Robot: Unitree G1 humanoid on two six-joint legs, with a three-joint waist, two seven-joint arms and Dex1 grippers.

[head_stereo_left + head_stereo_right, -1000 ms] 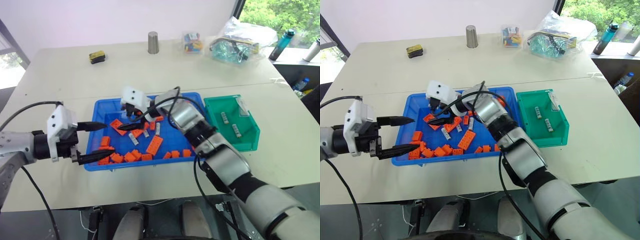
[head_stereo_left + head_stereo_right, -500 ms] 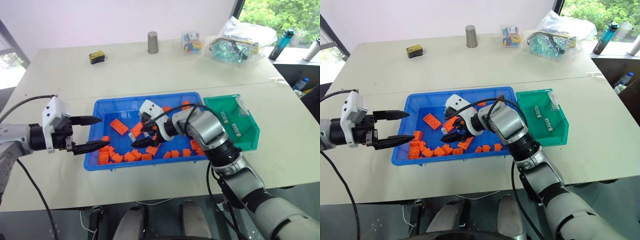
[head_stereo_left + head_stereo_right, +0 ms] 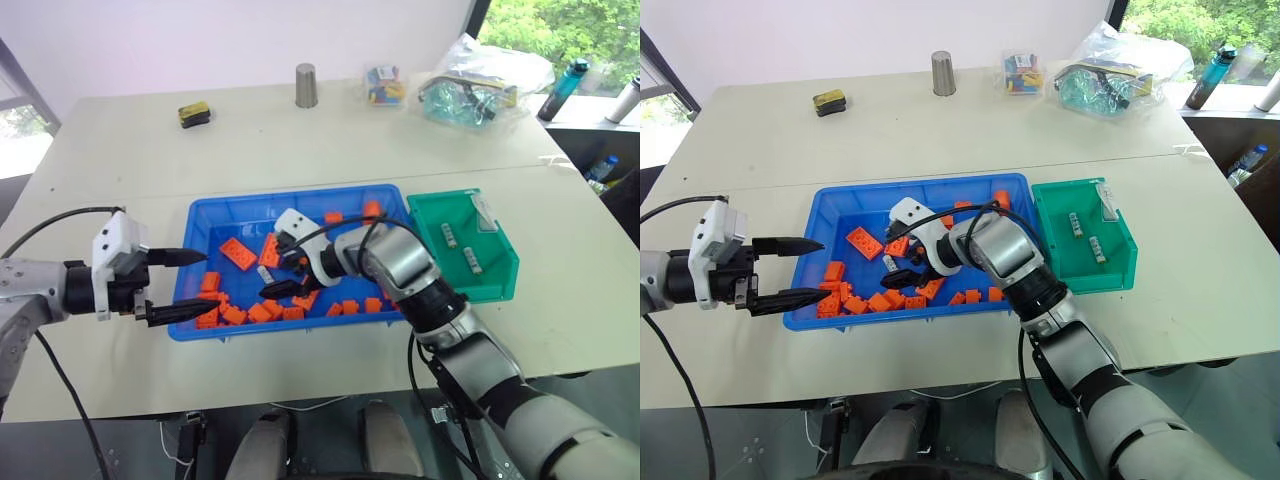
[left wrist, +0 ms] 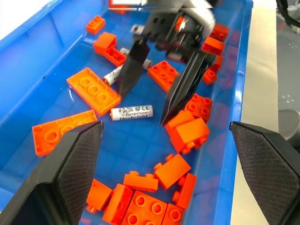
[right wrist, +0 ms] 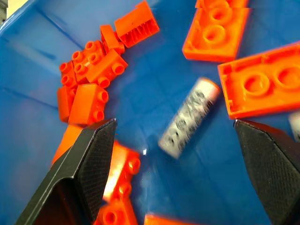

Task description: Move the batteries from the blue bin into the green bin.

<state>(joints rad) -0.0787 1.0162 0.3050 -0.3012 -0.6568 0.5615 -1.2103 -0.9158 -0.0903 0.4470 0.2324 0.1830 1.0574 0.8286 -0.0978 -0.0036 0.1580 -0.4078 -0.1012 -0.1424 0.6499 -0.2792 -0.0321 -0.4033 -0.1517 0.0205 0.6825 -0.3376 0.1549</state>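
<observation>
Green bin [image 3: 470, 250]: two batteries [image 3: 462, 250] in. Blue bin [image 3: 215, 215]: several remain (among orange bricks [image 4: 190, 133]). Right gripper [image 4: 150, 101], left gripper [image 3: 180, 285]: jaws spread, empty.

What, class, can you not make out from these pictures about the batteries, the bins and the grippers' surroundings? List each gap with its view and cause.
- Batteries in the blue bin: the full count is hidden in the eye views, since the right gripper and orange bricks cover some.
- Battery label: blurred in the right wrist view.
- Green bin: cells too small to read; the near inner wall is hidden by its rim.
- Bags at the table's far edge: contents unclear.
</observation>
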